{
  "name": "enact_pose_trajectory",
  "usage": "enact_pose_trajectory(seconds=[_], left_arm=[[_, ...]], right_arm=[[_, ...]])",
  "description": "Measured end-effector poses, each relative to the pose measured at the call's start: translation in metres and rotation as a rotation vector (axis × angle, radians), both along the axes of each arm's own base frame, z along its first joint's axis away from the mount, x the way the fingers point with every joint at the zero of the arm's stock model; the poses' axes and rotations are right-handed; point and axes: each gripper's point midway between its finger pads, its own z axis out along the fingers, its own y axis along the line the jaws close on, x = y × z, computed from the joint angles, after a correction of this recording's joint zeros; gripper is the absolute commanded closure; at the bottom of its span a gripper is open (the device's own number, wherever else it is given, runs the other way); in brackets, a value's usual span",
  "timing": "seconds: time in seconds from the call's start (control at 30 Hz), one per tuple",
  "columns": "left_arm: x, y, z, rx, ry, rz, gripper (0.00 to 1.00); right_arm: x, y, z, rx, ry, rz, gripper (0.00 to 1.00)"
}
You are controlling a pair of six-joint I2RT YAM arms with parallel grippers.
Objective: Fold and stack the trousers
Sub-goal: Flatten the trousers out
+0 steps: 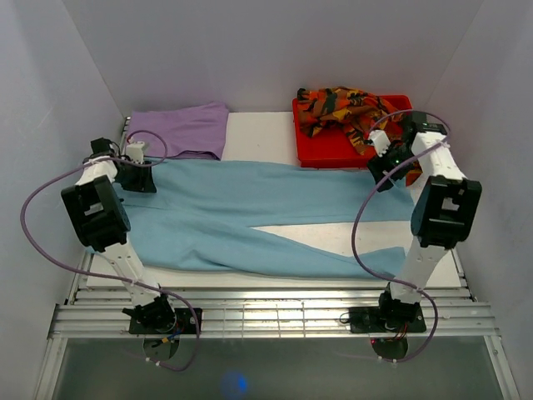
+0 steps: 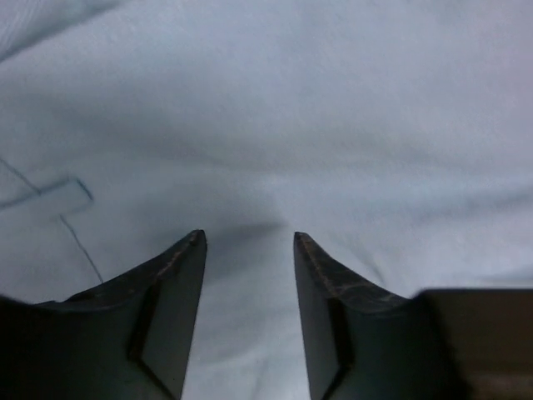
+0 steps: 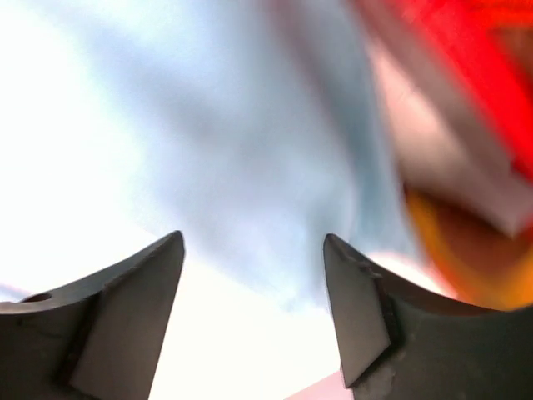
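Observation:
Light blue trousers (image 1: pixel 250 212) lie spread across the white table, waist at the left, two legs running right. My left gripper (image 1: pixel 133 171) hovers over the waist end; in the left wrist view it (image 2: pixel 250 237) is open, with only blue cloth (image 2: pixel 316 125) beneath and nothing between the fingers. My right gripper (image 1: pixel 385 167) is over the upper leg's end beside the red tray; in the blurred right wrist view it (image 3: pixel 254 237) is open above blue cloth (image 3: pixel 250 150). Folded lilac trousers (image 1: pixel 179 129) lie at the back left. Patterned orange-red-black trousers (image 1: pixel 346 108) sit heaped in the tray.
The red tray (image 1: pixel 321 148) stands at the back right, close to my right gripper. White walls close in the table on three sides. A metal rail (image 1: pixel 266 312) runs along the near edge, with both arm bases on it.

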Motion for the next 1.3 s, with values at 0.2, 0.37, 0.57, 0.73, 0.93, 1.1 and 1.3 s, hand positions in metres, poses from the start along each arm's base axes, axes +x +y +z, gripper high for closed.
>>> enact_pose_trajectory(seconds=[0.2, 0.37, 0.57, 0.73, 0.93, 1.1, 1.3], left_arm=[[-0.044, -0.035, 0.08, 0.019, -0.137, -0.202, 0.32], [-0.093, -0.136, 0.132, 0.062, -0.315, -0.589, 0.32], [-0.16, -0.277, 0.081, -0.069, -0.187, -1.035, 0.36], [-0.172, -0.317, 0.046, -0.059, -0.105, -1.121, 0.37], [-0.165, -0.331, 0.021, -0.035, -0.069, -1.118, 0.45], [-0.16, -0.33, 0.012, -0.018, -0.067, -1.115, 0.72], [-0.166, -0.325, 0.006, -0.003, -0.059, -1.13, 1.0]], right_arm=[[-0.106, -0.018, 0.055, -0.005, -0.011, 0.131, 0.21], [-0.21, -0.021, 0.006, 0.029, 0.213, 0.215, 0.26], [-0.268, -0.011, -0.034, 0.06, 0.325, 0.328, 0.29], [-0.281, -0.01, -0.05, 0.031, 0.289, 0.367, 0.33], [-0.277, -0.013, -0.061, 0.002, 0.241, 0.397, 0.73], [-0.269, -0.015, -0.06, -0.014, 0.204, 0.405, 0.92], [-0.254, -0.017, -0.04, -0.032, 0.146, 0.401, 0.92]])
